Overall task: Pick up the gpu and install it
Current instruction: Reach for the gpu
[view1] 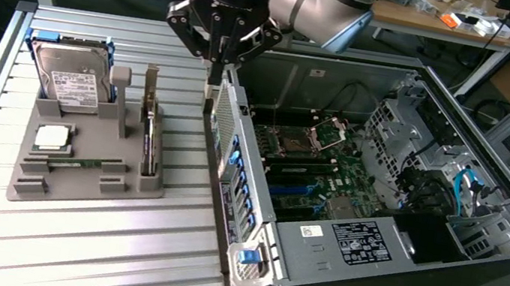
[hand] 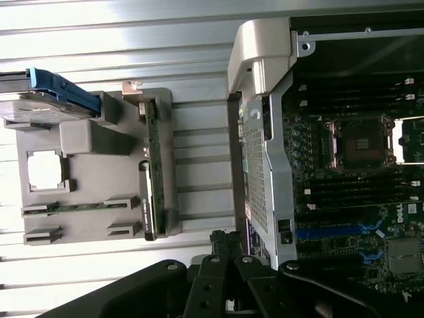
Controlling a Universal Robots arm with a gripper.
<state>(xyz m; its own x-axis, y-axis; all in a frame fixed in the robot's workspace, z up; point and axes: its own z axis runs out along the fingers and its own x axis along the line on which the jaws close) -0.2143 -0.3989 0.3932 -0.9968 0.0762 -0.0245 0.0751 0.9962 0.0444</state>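
Note:
The gpu is a thin green card standing on its edge in a slot on the right side of the grey holder, its silver bracket at the far end. In the wrist view the gpu is seen edge-on in the same holder. My gripper hangs above the table between the holder and the rear wall of the open computer case. It is to the exterior view's right of the gpu and apart from it. The gripper is shut with nothing in it.
The holder also carries a silver hard drive in a blue frame, a square processor and a narrow memory stick. The case's motherboard lies exposed, with blue slots near its lower part. The slatted table extends toward the front.

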